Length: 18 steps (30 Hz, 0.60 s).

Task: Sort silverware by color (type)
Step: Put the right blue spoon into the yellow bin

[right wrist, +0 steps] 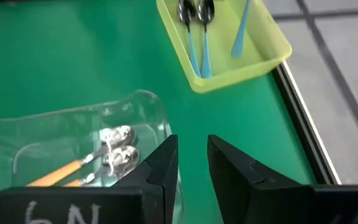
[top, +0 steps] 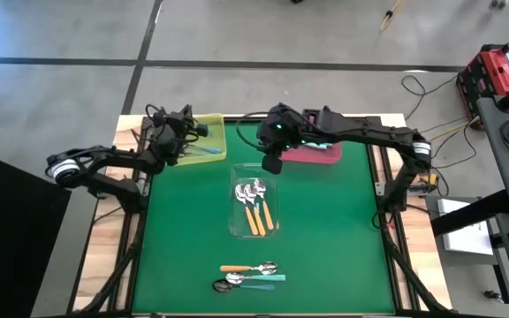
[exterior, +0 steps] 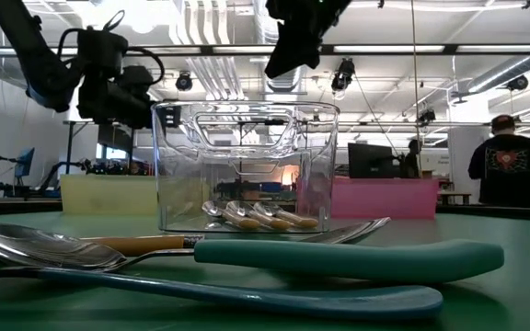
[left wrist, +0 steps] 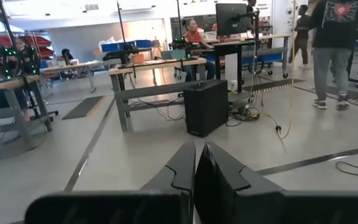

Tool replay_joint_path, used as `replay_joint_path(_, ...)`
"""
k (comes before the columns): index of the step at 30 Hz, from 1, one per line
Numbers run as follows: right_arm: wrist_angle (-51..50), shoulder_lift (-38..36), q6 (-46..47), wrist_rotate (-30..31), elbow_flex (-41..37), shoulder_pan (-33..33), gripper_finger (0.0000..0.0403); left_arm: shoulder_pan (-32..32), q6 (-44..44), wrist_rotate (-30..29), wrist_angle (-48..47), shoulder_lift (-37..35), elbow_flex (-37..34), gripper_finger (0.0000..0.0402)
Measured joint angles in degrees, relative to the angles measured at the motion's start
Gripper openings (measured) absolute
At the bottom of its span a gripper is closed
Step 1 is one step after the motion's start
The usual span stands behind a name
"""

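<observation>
Orange handles fill the clear tray (top: 254, 208) at the middle of the green tabletop (top: 325, 230): three orange-handled spoons (top: 256, 210) lie in it side by side, bowls toward the far edge. At the far left, the yellow tray (top: 217, 141) holds blue-handled spoons (right wrist: 197, 37), at least three by the right wrist view. The pink tray (top: 312, 154) at the far right seems to carry something teal, but the arm covers most of it. Still unsorted at the near edge are the loose spoons (top: 250, 276): one with an orange handle, one teal, one darker blue. By my reckoning the sorting is well past halfway, with those three left to place.

The right claw (top: 272, 163) hangs above the far end of the clear tray, its jaws a little apart with nothing between them. The left claw (left wrist: 195, 180) sits over the yellow tray with its fingers pressed together and empty.

The high view alone lays out all three trays and the leftover cluster at once. The low view shows the loose spoons up close: they lie close side by side, the teal handle (exterior: 348, 257) beyond the blue one (exterior: 247, 296), which may make picking one up alone awkward. The right wrist view gives the clearest count in the yellow tray and shows the spoon bowls inside the clear tray's rim. The left wrist view looks out across the room at benches and people, and tells nothing of the tabletop.
</observation>
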Motion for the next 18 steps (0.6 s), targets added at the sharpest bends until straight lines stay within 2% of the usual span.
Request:
replay_joint_path(10,24.96,-7.38,2.05,0.02,-19.50,0.46,0.0080,0.97,-4.67,-0.09,0.20,3.02,-0.02,0.0005)
replay_joint_path(18,31.85,-7.72,3.00,0.02,-23.57,0.52,0.0081,1.13,-8.18,-3.20,0.23,4.47,-0.04,0.0005)
